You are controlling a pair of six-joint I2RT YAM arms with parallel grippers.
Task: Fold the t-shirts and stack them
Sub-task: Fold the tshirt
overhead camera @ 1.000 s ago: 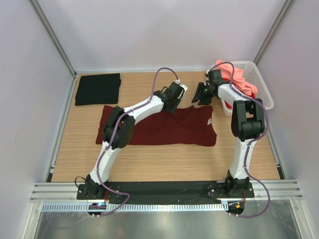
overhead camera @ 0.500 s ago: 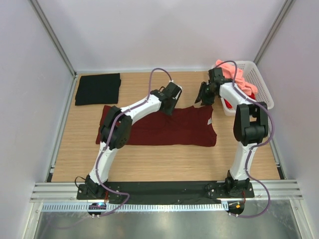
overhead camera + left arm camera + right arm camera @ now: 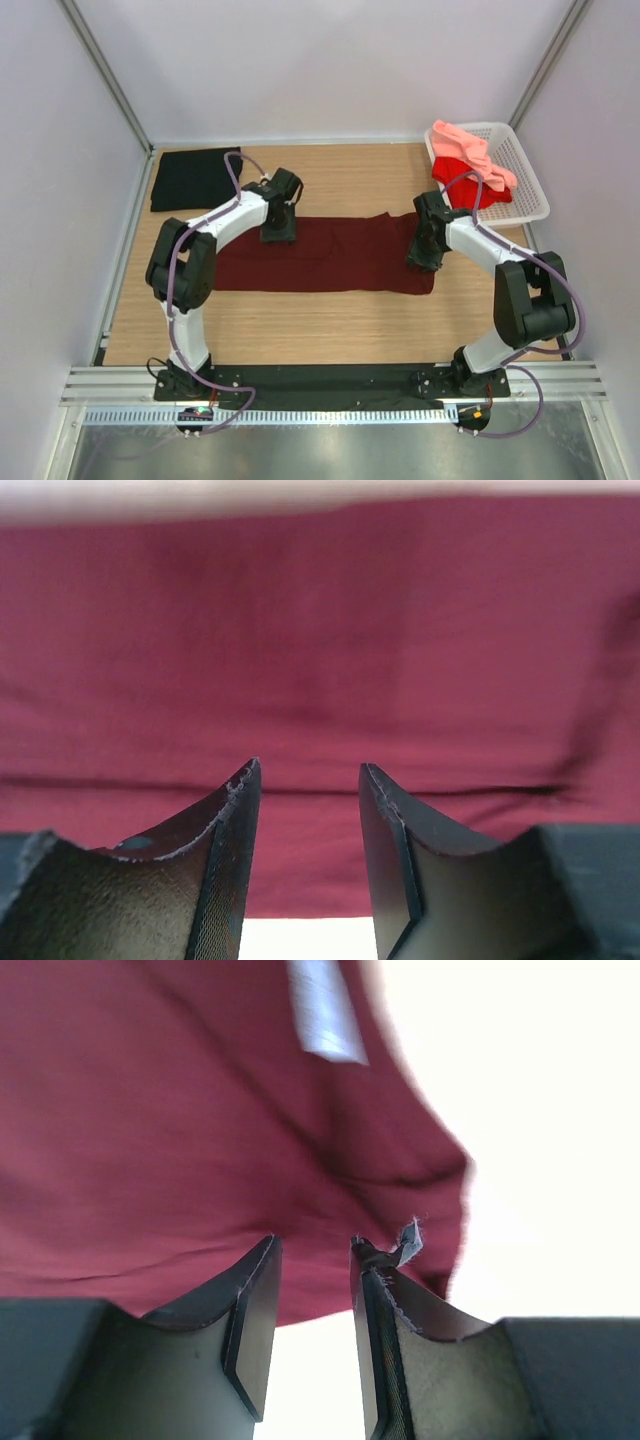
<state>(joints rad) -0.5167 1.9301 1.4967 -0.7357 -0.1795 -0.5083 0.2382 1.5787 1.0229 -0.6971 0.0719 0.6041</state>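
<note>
The dark maroon t-shirt [image 3: 340, 255] lies flat as a long strip across the middle of the table. It fills the left wrist view [image 3: 320, 640] and the right wrist view [image 3: 150, 1110], where its white neck label [image 3: 325, 1010] shows. My left gripper [image 3: 278, 232] [image 3: 307, 770] is open and empty, low over the shirt's far edge on the left part. My right gripper [image 3: 422, 255] [image 3: 312, 1245] is open and empty, low over the shirt's right end. The black t-shirt [image 3: 196, 178] lies folded at the back left. The salmon pink t-shirt [image 3: 470, 148] and the bright red t-shirt [image 3: 468, 185] lie in the basket.
The white lattice basket [image 3: 528, 180] stands at the back right against the wall. Bare wooden table [image 3: 330, 325] runs along the near side of the maroon shirt. Metal rails [image 3: 130, 230] frame the table's left and right edges.
Both grippers have come from behind the maroon shirt onto it. The left one moved left along the far edge, the right one moved nearer to the right end.
</note>
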